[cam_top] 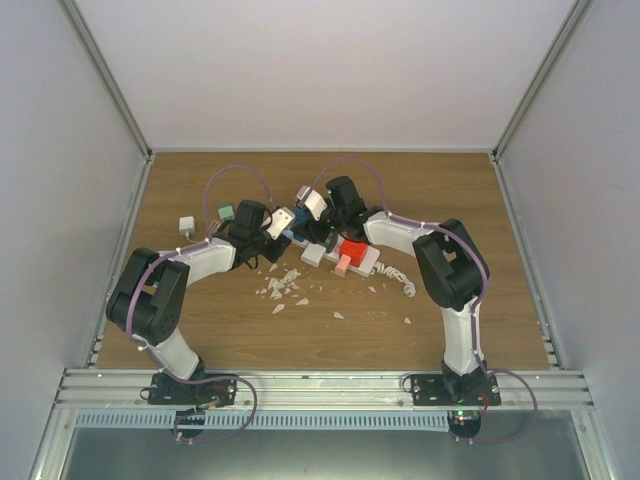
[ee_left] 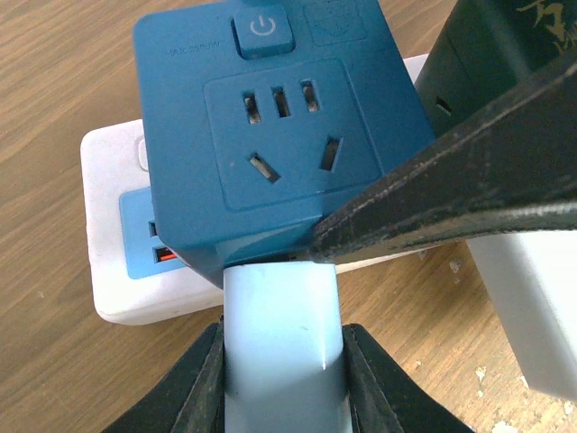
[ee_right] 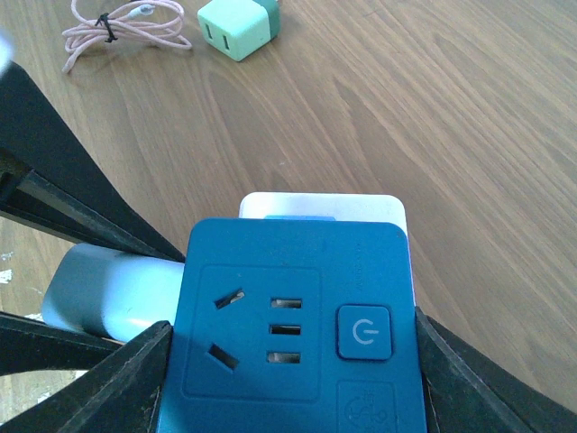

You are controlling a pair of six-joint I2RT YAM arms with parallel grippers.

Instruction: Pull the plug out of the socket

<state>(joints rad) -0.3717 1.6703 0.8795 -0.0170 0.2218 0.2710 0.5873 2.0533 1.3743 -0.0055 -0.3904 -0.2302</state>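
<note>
Our right gripper (ee_right: 293, 320) squeezes both sides of the dark blue plastic cube (ee_right: 270, 262) sitting on the long white power strip (ee_left: 113, 162), and our left gripper (ee_left: 284, 361) clamps the pale blue plastic plug (ee_left: 281, 316) in the cube's side, so we hold the cube still and pull the plug straight out.

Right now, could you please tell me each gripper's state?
Left gripper: shut on the pale blue plug.
Right gripper: shut on the blue adapter cube.

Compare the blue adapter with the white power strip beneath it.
The adapter is a dark blue block; the power strip is white and long. The adapter sits on top, held by the right tool, with the left tool on a light blue plug; the power strip lies flat. Both have blue faces.
</note>
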